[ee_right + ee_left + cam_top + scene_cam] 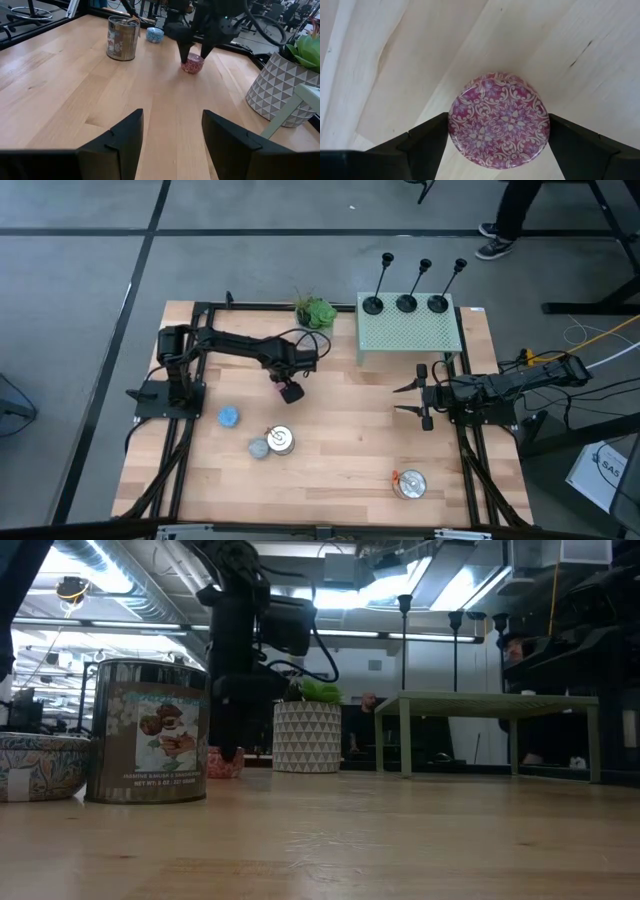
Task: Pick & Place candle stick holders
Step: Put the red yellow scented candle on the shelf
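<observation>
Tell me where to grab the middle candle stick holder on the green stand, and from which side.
Grip the middle candle stick holder on its thin upright stem, below the small knob, coming in level from the table side of the green perforated stand. The round base is low and wide, and neighbouring holders stand close on both sides.

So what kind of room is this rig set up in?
Likely a lab or workshop, not a home: a wooden table on a grey floor, exposed ceiling ducts and strip lights, and office chairs beyond.
</observation>
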Motion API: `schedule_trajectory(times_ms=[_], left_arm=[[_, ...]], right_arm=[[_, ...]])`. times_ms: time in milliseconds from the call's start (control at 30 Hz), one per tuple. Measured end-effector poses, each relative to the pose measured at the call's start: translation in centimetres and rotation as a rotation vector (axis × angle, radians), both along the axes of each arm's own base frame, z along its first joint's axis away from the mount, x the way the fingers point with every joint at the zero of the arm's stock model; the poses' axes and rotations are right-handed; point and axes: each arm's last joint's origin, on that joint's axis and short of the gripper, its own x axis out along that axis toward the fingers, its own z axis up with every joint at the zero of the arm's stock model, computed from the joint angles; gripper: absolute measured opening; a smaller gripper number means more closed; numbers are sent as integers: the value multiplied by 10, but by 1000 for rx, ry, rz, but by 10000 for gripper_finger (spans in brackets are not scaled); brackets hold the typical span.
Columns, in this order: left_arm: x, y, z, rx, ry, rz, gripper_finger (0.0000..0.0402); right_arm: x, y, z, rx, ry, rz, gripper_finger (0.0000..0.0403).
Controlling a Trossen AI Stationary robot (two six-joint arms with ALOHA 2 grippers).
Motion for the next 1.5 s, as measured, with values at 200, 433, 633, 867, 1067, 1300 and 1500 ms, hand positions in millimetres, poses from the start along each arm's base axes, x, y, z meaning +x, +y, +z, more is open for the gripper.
schedule_trajectory(times_ms=[200,433,633,867,1067,1300,1500], left_arm=[[-4,0,-5,11,17,-8,318],[-3,0,-6,31,9,-11,318],[-3,0,-6,29,8,-8,309],[-3,0,-6,27,6,-5,300],[2,1,-5,33,-26,-35,298],[12,1,11,39,-61,-125,297],[30,8,40,80,-155,-206,297]], right_arm=[[0,0,0,0,0,0,204],[0,0,0,0,0,0,204],[0,0,0,0,0,0,204],[0,0,0,0,0,0,204],[0,0,0,0,0,0,204],[0,0,0,0,0,0,204],[0,0,0,0,0,0,204]])
